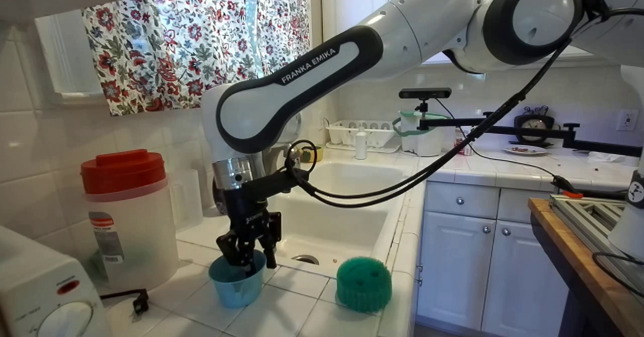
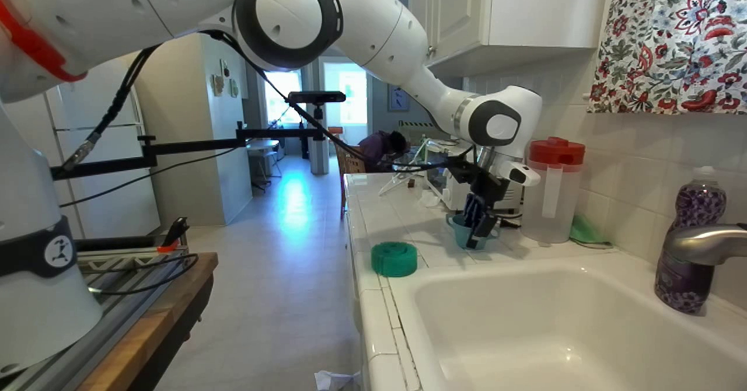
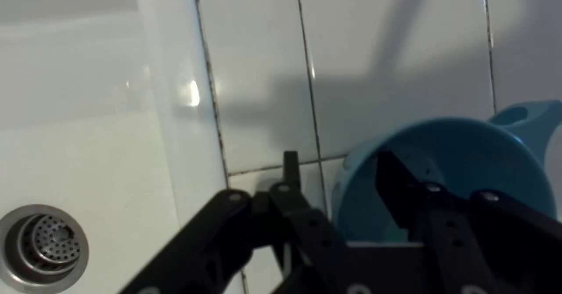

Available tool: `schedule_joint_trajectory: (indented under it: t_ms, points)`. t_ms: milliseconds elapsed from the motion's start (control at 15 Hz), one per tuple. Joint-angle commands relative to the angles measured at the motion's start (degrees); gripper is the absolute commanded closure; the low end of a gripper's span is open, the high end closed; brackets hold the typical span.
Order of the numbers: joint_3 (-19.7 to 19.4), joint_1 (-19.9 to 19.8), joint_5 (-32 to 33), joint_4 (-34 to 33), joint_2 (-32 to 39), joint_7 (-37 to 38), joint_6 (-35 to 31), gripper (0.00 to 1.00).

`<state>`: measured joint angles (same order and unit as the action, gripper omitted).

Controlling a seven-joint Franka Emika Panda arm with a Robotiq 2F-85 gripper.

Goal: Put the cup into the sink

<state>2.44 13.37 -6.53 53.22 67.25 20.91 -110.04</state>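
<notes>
Cup [image 3: 461, 166]: light blue, upright on the counter [image 3: 259, 66], mouth facing up; in the wrist view it lies at 3 o'clock from my pincer [image 3: 339, 159], with its near wall between my two fingers [image 3: 291, 171].
Pincer: spread and pointing down; one fingertip is inside the cup, the other outside it, toward 9 o'clock. Whether either touches the plastic I cannot tell.
Handle [image 3: 535, 129]: juts from the cup's rim toward 2 o'clock in the wrist view, on the side farther from my fingers.
Sink [image 3: 109, 162]: white, at 9 o'clock from me in the wrist view; a strip of counter tile lies between its rim and the cup, which stands outside it.
Drain [image 3: 57, 237]: metal, pierced with small holes, in the sink between 8 and 9 o'clock from my pincer.
Green round thing [image 1: 364, 284]: on the counter near the sink's edge, at 3 o'clock from the cup in an exterior view, apart from it.
Red-lidded pitcher [image 1: 133, 221]: standing on the counter at 10 o'clock from the cup in an exterior view.
Faucet [image 2: 709, 244]: at 3 o'clock from the cup in an exterior view, with a purple bottle [image 2: 697, 207] just behind it.
</notes>
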Motion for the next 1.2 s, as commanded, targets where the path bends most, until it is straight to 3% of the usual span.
schedule_joint_trajectory:
  t_ms: [0, 133, 200, 267, 400, 533, 600, 733, 1067, 1133]
  points:
    - [0.00, 0.00, 0.00, 0.00, 0.00, 0.00, 0.00, 0.49]
    - [0.00, 0.00, 0.00, 0.00, 0.00, 0.00, 0.00, 0.49]
    - [0.00, 0.00, 0.00, 0.00, 0.00, 0.00, 0.00, 0.60]
    - [-0.22, 0.14, 0.26, 0.01, -0.03, 0.14, 0.20, 0.27]
    - [-0.32, 0.22, 0.30, 0.10, -0.06, 0.30, -0.04, 0.31]
    - [-0.42, 0.24, 0.30, 0.36, -0.19, 0.49, -0.45, 0.19]
    - [-0.52, 0.32, 0.40, 0.37, -0.19, 0.58, -0.53, 0.60]
    - [-0.64, 0.43, 0.47, 0.31, -0.18, 0.76, -0.57, 0.57]
    - [-0.68, 0.39, 0.46, 0.32, -0.17, 0.74, -0.58, 0.96]
    - [-0.66, 0.34, 0.42, 0.19, -0.07, 0.67, -0.57, 0.99]
